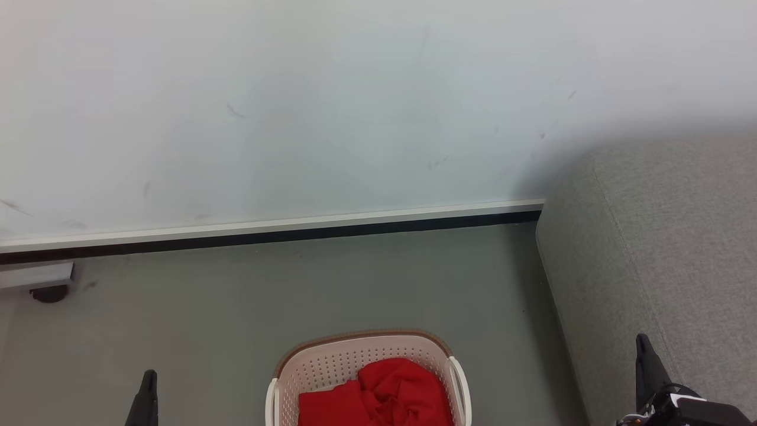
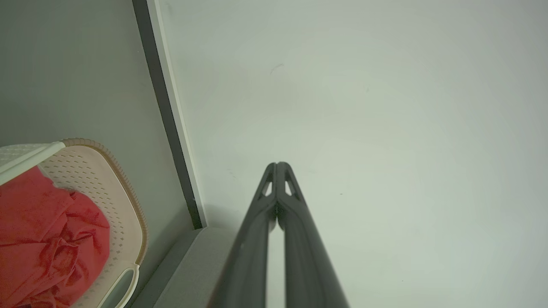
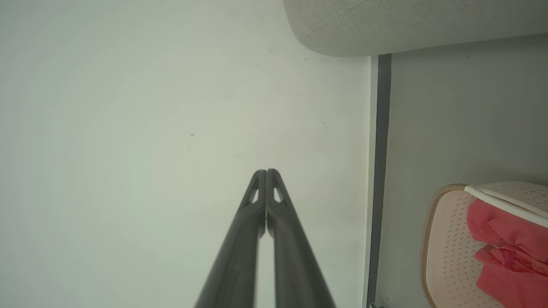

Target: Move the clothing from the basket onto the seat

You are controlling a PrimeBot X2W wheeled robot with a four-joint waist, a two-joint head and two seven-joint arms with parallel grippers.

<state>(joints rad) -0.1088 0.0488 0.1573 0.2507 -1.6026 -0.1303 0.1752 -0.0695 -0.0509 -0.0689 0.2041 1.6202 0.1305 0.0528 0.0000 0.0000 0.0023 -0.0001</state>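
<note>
Nearest you, the two dark fingers (image 2: 306, 256) of your left jaws rise from the bottom of the left wrist view. They are pressed together at the tips and pinch nothing. The fingers (image 3: 295, 256) of your right jaws stand the same way, tips touching and empty.

By the look of it, the task is not yet begun. The clothing (image 1: 384, 393) lies crumpled in the basket (image 1: 331, 367), which stands on the floor (image 1: 355, 278) between your two arms. You cannot tell how many garments make up the heap. No red fabric lies on the part of the seat (image 1: 680, 248) that shows, so every move is left to do.

Both arms sit low and wide of the basket, fingers pointing toward the wall (image 1: 355, 89). The left is well apart from the basket, and the right shows against the seat's near edge.
</note>
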